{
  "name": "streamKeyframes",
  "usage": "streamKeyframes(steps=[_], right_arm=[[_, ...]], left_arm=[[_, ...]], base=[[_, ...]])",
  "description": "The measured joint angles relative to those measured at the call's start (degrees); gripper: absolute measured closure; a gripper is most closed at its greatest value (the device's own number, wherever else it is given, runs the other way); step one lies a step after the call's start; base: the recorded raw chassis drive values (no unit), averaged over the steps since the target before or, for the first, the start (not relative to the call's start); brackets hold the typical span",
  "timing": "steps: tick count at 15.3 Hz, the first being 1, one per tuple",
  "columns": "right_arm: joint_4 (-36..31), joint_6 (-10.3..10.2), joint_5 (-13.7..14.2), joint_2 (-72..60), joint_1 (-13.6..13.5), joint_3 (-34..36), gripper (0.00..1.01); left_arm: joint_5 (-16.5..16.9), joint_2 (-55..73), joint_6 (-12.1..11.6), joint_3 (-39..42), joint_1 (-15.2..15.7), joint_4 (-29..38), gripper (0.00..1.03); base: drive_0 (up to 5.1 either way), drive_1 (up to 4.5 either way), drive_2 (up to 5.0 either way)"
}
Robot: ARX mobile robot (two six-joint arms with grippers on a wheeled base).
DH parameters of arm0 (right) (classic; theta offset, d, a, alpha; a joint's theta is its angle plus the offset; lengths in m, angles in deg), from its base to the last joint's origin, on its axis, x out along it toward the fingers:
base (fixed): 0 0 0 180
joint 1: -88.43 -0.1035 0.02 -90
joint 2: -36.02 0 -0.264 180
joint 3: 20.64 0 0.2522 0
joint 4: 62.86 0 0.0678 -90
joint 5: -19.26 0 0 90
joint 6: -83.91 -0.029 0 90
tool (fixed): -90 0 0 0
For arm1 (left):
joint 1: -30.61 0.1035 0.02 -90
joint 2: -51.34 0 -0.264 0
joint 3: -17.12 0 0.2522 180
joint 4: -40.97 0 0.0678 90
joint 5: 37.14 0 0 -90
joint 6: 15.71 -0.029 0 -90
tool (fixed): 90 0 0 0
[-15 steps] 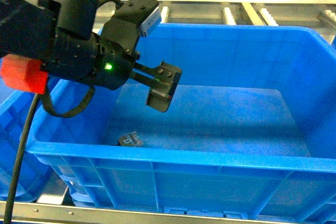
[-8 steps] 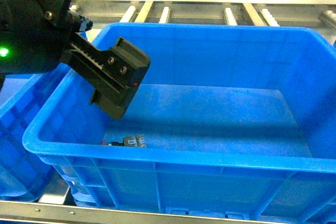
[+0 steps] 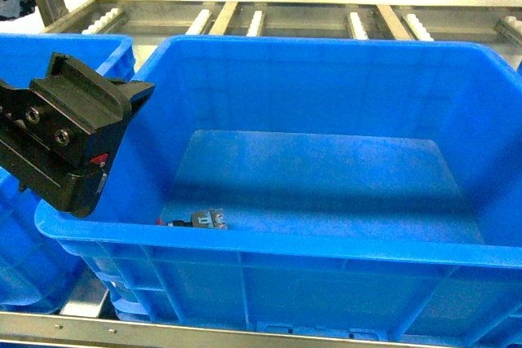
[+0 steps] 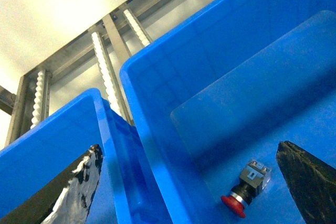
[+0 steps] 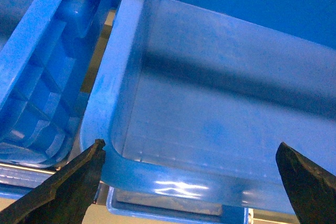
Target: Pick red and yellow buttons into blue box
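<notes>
Roller rack [image 3: 245, 18] behind, red button [image 4: 242, 195] half-hidden

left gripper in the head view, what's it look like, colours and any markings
The left gripper is matte black: a blocky, angular body on a flat bar, with two round screw heads on its side face and a small red mark near its lower edge. In the left wrist view its fingertips are dark wedges, one scuffed whitish. No cables show.

Red button [image 3: 194, 220] half hidden behind blue box [image 3: 245, 250] near rim in head view. My left gripper [image 3: 61, 148] cut off at frame edge.
</notes>
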Motion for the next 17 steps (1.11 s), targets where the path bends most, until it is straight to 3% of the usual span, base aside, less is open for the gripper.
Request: streamKeyframes(steps=[1, 2, 3, 4, 5, 6, 8, 11, 17], right_arm=[[-0.02, 0.02, 0.02, 0.0, 0.0, 0.0, 0.03], [-15.78, -3.63, -2.54, -3.1, -0.17, 3.91, 0.09], [-27.45, -8.44, -2.67, -5.62, -1.66, 7.8, 0.18], [-36.33, -15.56, -1.44, -5.16, -4.37, 14.64, 0.3], [-42.8, -21.0, 0.39, -1.09, -7.39, 18.43, 0.42], [-43.47, -23.21, 2.49, 3.52, -8.92, 17.97, 0.52], [-40.3, -25.2, 5.14, 9.14, -11.54, 17.9, 0.66], [-31.19, -26.62, 10.29, 17.81, -16.5, 20.79, 1.0], [-20.26, -26.86, 15.56, 30.91, -21.84, 20.87, 0.99]], left_arm=[[-0.02, 0.04, 0.0, 0.0, 0.0, 0.02, 0.05], [-3.61, 0.81, 2.16, 1.51, -0.79, 6.99, 0.1], [-8.28, 0.31, 6.6, 4.24, -0.42, 13.46, 0.19], [-10.64, -1.92, 13.14, 8.41, 1.84, 17.53, 0.29], [-10.29, -4.83, 19.23, 11.78, 4.79, 18.16, 0.42], [-9.22, -6.73, 21.42, 13.2, 5.81, 17.92, 0.49], [-6.34, -10.54, 24.02, 15.72, 7.91, 17.35, 0.66], [-2.23, -16.83, 25.46, 19.89, 12.11, 14.64, 0.99], [2.19, -26.38, 25.97, 23.71, 16.52, 9.11, 1.01]], base=[[0.0, 0.0, 0.0], [0.0, 0.0, 0.0], [0.0, 0.0, 0.0], [0.0, 0.0, 0.0], [0.0, 0.0, 0.0], [0.0, 0.0, 0.0], [0.0, 0.0, 0.0], [0.0, 0.0, 0.0], [0.0, 0.0, 0.0]])
